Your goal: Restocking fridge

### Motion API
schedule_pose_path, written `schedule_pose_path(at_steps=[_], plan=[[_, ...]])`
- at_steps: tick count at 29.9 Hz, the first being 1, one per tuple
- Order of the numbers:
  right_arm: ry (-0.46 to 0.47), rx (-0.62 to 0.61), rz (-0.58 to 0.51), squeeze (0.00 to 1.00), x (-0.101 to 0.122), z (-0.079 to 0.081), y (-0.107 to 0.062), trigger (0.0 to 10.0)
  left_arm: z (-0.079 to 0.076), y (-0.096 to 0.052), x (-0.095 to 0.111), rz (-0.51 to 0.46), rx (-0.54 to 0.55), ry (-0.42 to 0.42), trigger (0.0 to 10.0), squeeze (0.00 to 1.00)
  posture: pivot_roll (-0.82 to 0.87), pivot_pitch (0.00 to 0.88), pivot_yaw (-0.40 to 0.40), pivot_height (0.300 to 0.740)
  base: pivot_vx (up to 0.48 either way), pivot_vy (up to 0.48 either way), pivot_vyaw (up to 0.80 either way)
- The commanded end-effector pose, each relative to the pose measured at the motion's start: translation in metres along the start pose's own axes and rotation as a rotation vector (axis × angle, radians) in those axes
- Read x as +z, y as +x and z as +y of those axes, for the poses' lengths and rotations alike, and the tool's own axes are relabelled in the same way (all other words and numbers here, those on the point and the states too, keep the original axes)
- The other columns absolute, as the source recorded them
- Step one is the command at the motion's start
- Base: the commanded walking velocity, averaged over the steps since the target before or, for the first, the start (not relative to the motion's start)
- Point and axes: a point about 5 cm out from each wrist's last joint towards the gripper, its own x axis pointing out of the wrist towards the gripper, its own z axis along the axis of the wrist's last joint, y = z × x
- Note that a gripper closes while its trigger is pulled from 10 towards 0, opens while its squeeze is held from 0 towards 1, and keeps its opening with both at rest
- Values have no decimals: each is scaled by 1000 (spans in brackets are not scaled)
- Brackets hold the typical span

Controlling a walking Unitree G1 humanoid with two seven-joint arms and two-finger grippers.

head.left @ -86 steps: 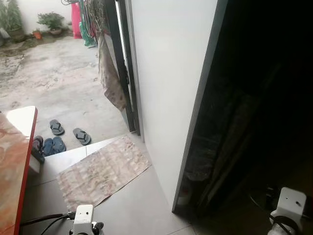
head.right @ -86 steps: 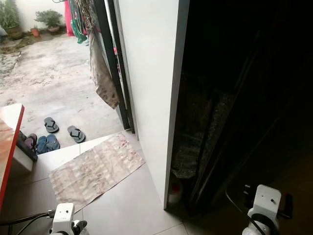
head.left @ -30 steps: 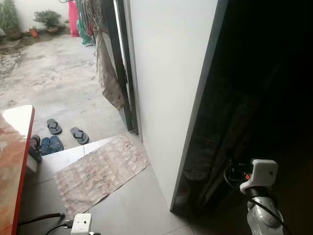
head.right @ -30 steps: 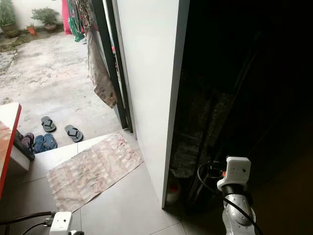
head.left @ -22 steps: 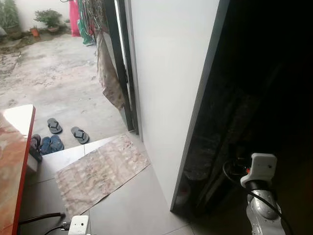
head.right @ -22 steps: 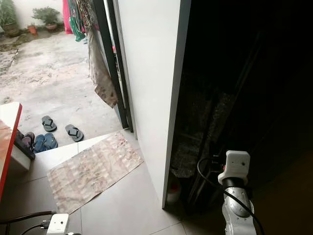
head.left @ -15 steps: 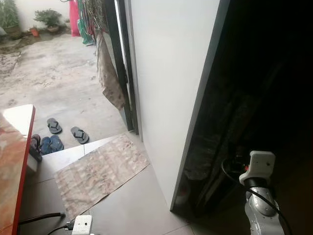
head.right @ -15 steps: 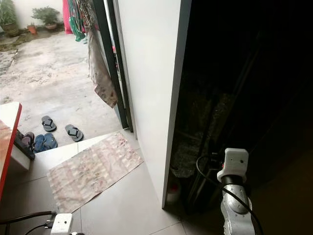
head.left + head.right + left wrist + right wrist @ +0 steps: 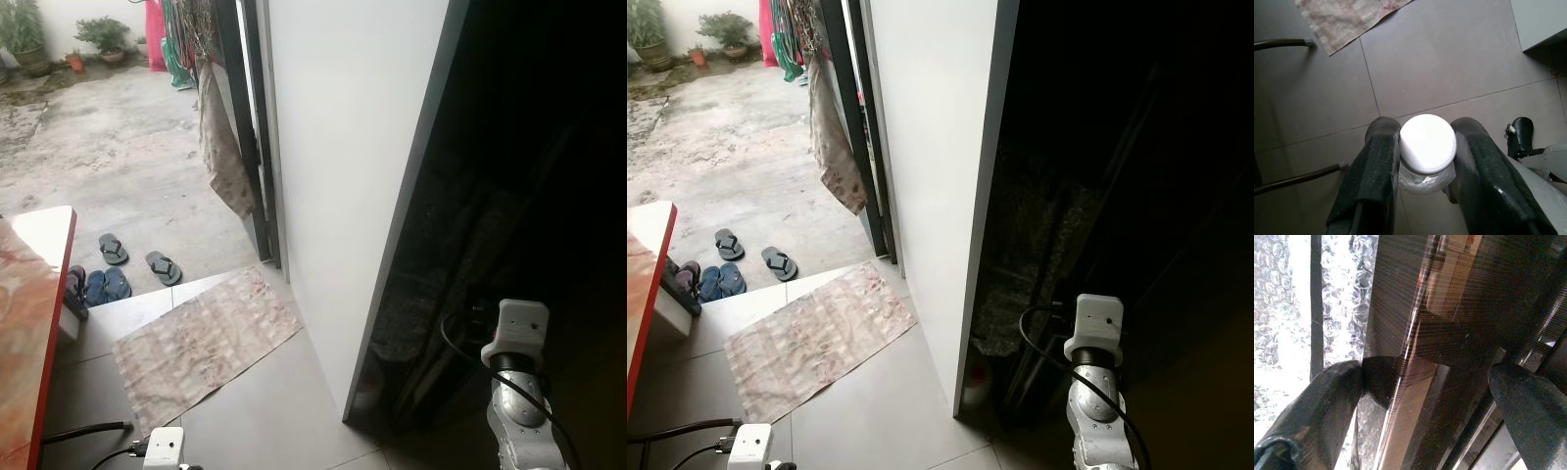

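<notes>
Grey tiled floor [image 9: 265, 411] indoors, with a faded patterned mat [image 9: 204, 345] lying flat at the doorway. Beyond the step, rough concrete yard [image 9: 108, 166]; two dark sandals [image 9: 137, 258] and a blue pair [image 9: 105, 286] on it, just beside the mat's far corner. Potted plants [image 9: 103, 39] at the far edge.
</notes>
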Motion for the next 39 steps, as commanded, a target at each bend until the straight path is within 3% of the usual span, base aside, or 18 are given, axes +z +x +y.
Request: schedule_pose_path(at_steps=[1, 6, 15, 17, 26, 33, 39], plan=[[-20, -71, -18, 0, 5, -15, 7, 10000, 6, -3, -8, 22, 8, 8, 10000, 0, -84, 32, 3, 740, 0, 0, 0], [-44, -125, -7, 0, 3, -21, 7, 10000, 8, -4, -12, 33, 9, 9, 10000, 0, -86, 35, 5, 740, 0, 0, 0], [-172, -373, 37, 0, -7, -61, -5, 10000, 2, -3, -13, 42, 7, 13, 10000, 0, -88, 42, 13, 740, 0, 0, 0], [-203, -459, 74, 0, -14, -78, -14, 10000, -2, -3, -14, 44, 2, 15, 10000, 0, -93, 43, 14, 740, 0, 0, 0], [-300, -631, 151, 0, -28, -108, -38, 10000, -2, -4, -19, 56, -2, 17, 10000, 0, -98, 47, 20, 740, 0, 0, 0], [-252, -755, 258, 0, -43, -124, -56, 10000, 2, -6, -23, 63, -1, 27, 10000, 0, -101, 48, 25, 740, 0, 0, 0], [-217, -838, 384, 0, -62, -127, -76, 10000, 0, -6, -23, 64, -5, 35, 10000, 0, -102, 51, 28, 740, 0, 0, 0]])
